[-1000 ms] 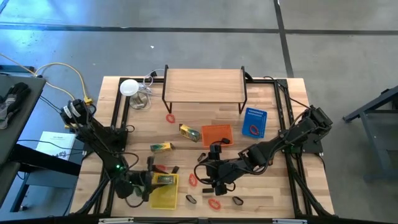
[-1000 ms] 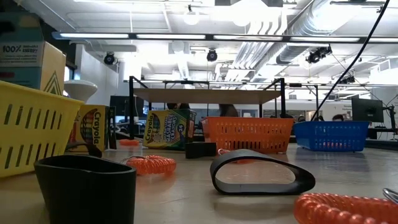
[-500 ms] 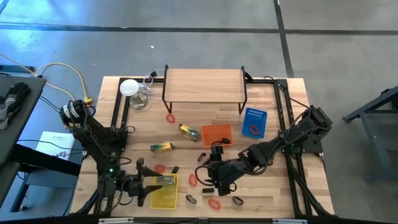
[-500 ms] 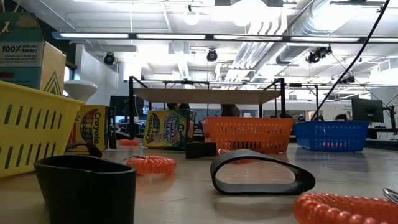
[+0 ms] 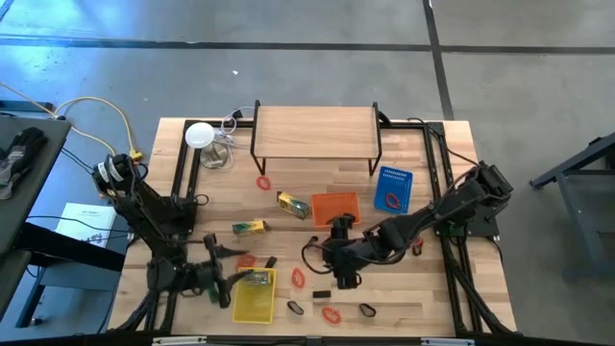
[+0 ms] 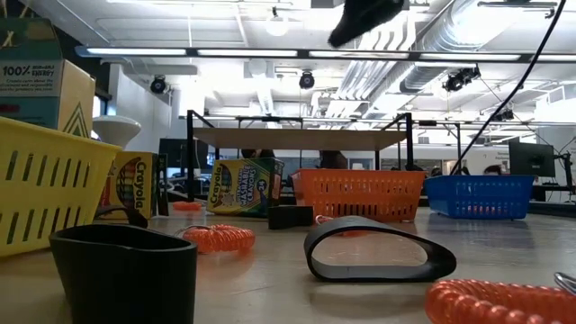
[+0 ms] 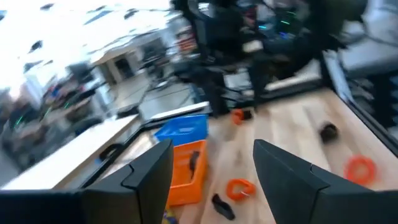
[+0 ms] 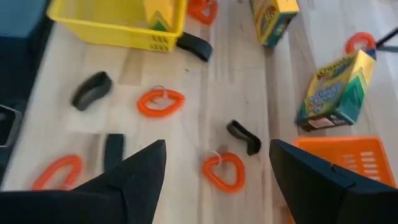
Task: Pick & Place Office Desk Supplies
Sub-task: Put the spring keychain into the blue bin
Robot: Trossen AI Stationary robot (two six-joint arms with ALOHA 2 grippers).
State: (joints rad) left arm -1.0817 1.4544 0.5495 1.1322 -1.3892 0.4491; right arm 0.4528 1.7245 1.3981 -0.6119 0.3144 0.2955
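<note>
Right pincer [image 5: 343,276]: part open, empty, above red bands [image 8: 160,102] and black clips [image 8: 244,136]. Left pincer [image 5: 224,276]: open, empty, beside yellow basket [image 5: 254,304].

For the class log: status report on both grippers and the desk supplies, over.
Left gripper open, empty, beside the yellow basket. Right gripper open, empty, above loose red bands and black clips. One crayon pack in the yellow basket. Nothing blocking.

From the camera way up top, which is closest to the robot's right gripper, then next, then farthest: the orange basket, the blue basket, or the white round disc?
Measured from the right gripper, near the table's front middle:
1. Orange basket, just behind it.
2. Blue basket, farther back on the right.
3. White round disc, far back left corner.
</note>
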